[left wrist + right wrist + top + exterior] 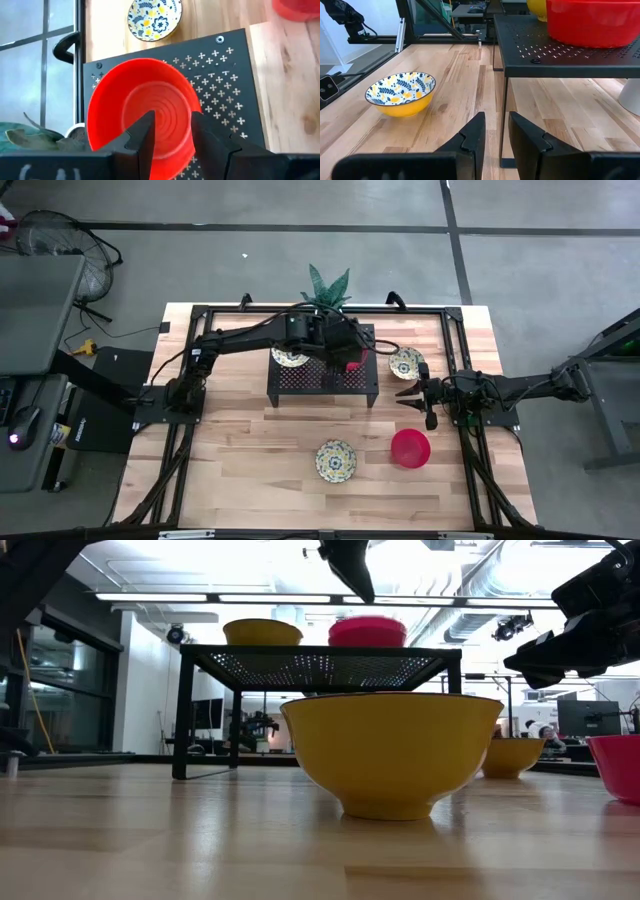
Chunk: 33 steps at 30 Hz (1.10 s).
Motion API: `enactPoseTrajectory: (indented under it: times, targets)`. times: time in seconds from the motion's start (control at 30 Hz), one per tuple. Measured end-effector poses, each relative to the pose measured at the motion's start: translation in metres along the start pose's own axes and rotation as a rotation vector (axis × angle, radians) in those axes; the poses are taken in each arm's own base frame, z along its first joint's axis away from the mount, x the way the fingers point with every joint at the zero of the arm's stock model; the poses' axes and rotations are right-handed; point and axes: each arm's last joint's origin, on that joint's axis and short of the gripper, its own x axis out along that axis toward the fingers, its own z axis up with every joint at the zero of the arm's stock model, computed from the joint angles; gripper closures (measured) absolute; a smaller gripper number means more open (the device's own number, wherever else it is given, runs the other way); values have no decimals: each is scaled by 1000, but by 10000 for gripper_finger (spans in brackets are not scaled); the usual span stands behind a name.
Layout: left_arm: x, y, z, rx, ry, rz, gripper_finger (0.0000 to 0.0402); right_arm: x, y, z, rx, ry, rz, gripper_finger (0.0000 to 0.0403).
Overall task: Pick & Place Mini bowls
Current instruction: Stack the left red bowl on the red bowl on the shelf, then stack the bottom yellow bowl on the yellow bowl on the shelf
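The left gripper [172, 131] hangs over the rack [322, 376], its jaws released, a narrow gap apart, just above a red bowl [142, 112] near the rack's edge. A patterned bowl [290, 357] sits beside it. The right gripper [494, 131] hovers over bare desk [250, 450] beside the rack, jaws slightly parted, empty. Ahead of these jaws lies another patterned bowl [401, 93].

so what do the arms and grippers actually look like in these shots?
Both arms are dark, near-black jointed links with black cabling along them. The left gripper has two matte black angular fingers with stepped inner faces; the right gripper looks the same. No readable markings show. Each arm's base sits on a black frame bolted to the wooden table.
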Motion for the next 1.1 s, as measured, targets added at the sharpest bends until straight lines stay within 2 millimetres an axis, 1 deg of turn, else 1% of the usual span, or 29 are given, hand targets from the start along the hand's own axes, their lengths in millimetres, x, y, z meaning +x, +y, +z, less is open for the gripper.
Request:
enactPoseTrajectory:
  times: [0.13,0.27,0.53,0.63,0.77,0.87,1.1]
  targets:
    - [3,0,0,-1,6,28,279,0,0,0,0,0,0,329]
    - [1,-3,5,-67,-15,81,279,0,0,0,0,0,0,329]
    - [-8,-24,23,-68,-127,220,279,0,0,0,0,0,0,329]
    - [-9,-33,24,-64,-121,267,279,0,0,0,0,0,0,329]
    - [-12,-45,26,-31,-129,239,279,0,0,0,0,0,0,329]
    - [-15,-58,28,11,-134,202,279,0,0,0,0,0,0,329]
    - [-24,-88,23,80,-77,150,279,0,0,0,0,0,0,329]
